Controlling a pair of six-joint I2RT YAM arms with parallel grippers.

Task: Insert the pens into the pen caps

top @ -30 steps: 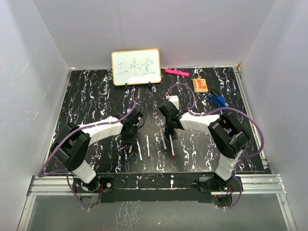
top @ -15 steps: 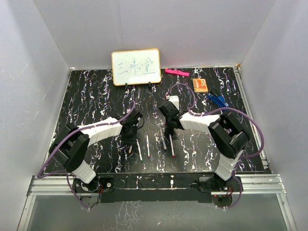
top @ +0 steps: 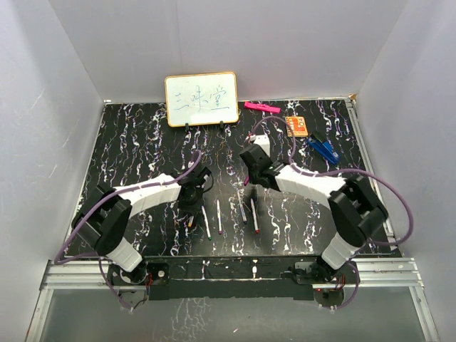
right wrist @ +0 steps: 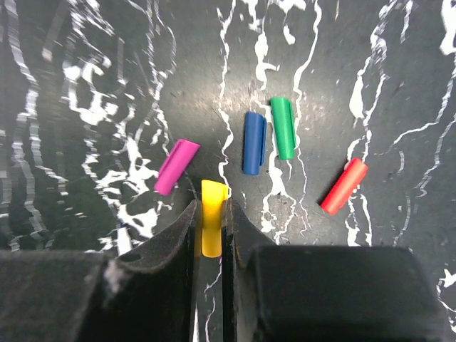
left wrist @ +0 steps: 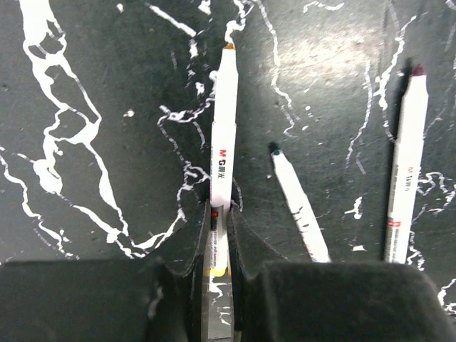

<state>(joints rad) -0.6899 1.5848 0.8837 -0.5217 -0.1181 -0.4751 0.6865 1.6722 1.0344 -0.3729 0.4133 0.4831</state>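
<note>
My left gripper (left wrist: 220, 214) is shut on a white pen (left wrist: 222, 135) with an orange tip that points away from the jaws. Beside it lie a green-tipped pen (left wrist: 299, 214) and a dark-red-tipped pen (left wrist: 405, 171). My right gripper (right wrist: 211, 206) is shut on the yellow cap (right wrist: 212, 196). Purple (right wrist: 176, 166), blue (right wrist: 254, 142), green (right wrist: 283, 127) and red (right wrist: 344, 186) caps lie on the table just beyond it. In the top view the left gripper (top: 191, 209) and right gripper (top: 248, 178) flank several pens (top: 219, 216) lying near the front.
A small whiteboard (top: 201, 99) stands at the back edge. A pink marker (top: 261, 107), an orange card (top: 296, 126) and a blue object (top: 323, 148) lie at the back right. White walls enclose the black marbled table (top: 135, 142).
My right arm has swung: its elbow moved right and its gripper rose. The left arm has barely moved.
</note>
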